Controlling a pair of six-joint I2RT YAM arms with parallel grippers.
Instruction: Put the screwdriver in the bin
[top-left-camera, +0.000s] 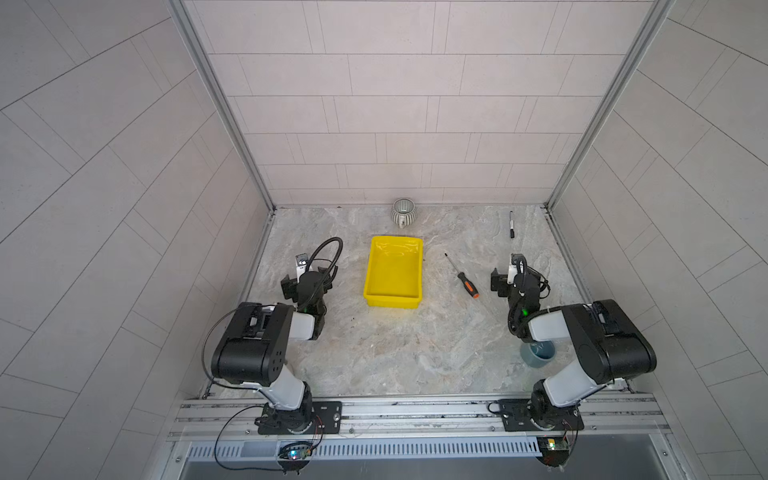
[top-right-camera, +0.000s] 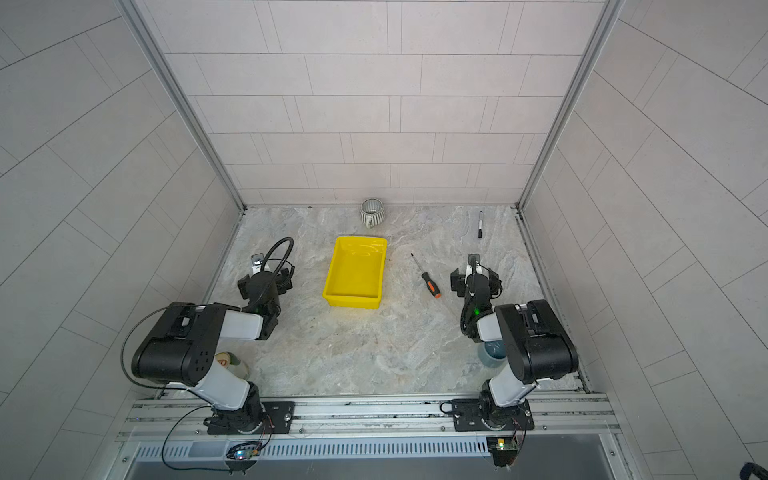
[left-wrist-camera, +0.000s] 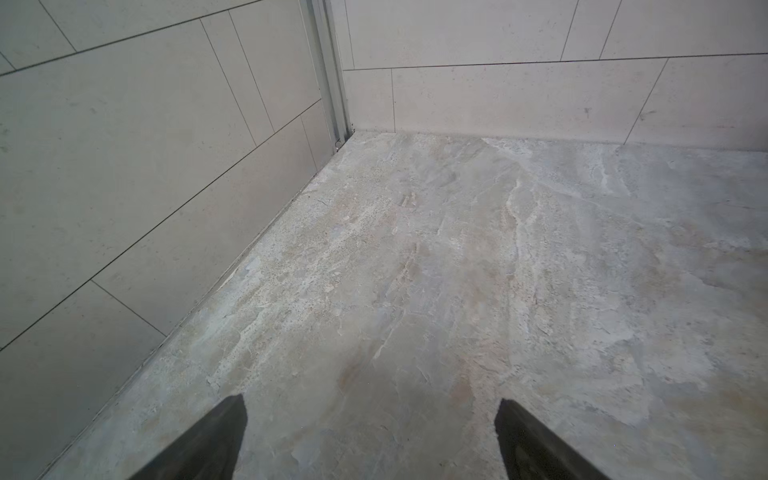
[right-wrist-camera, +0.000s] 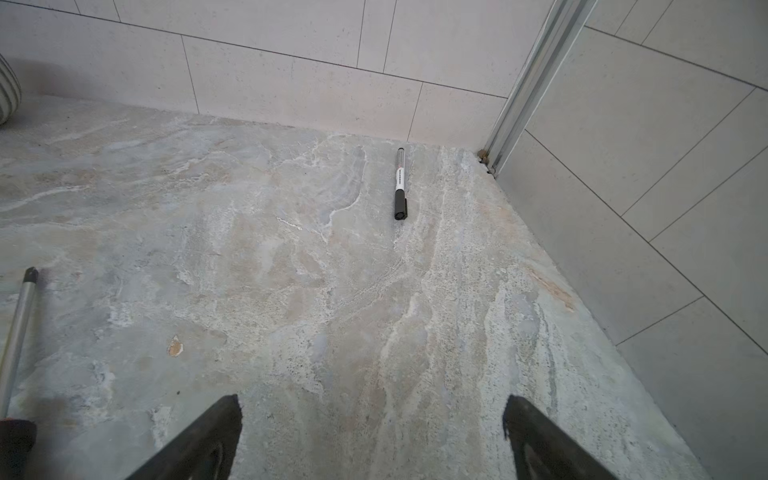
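Two top views first, spotter: where's the screwdriver?

Operator, in both top views your screwdriver (top-left-camera: 462, 276) (top-right-camera: 426, 276) lies flat on the surface (top-left-camera: 395, 353). It's just right of the bin (top-left-camera: 392, 300) (top-right-camera: 352, 300), not touching it, btwn the bin and the right arm (top-left-camera: 598, 332). Tip points twd the back wall and a bit left, orange end twd the arm bases. So it's outside the bin. The ribbed mug (top-left-camera: 403, 212) stands beyond the bin by the back wall. The marker (top-left-camera: 510, 224) lies far right. The blue-grey cup (top-left-camera: 538, 353) sits partly under the right arm.

OK. Left wrist?

Your left gripper (left-wrist-camera: 372, 405) has its fingers (left-wrist-camera: 224, 432) spread wide over bare surface, w/ the wall corner ahead.

And right wrist?

Your right gripper (right-wrist-camera: 372, 401) is the same: fingers (right-wrist-camera: 216, 432) wide apart, over bare surface, gripping nothing. You'll see the screwdriver's shaft (right-wrist-camera: 18, 332) and a bit of handle beside the gripper on its bin side, clear of the fingers. The marker (right-wrist-camera: 400, 183) lies ahead near the back wall, and the mug's edge (right-wrist-camera: 8, 89) is just in shot.
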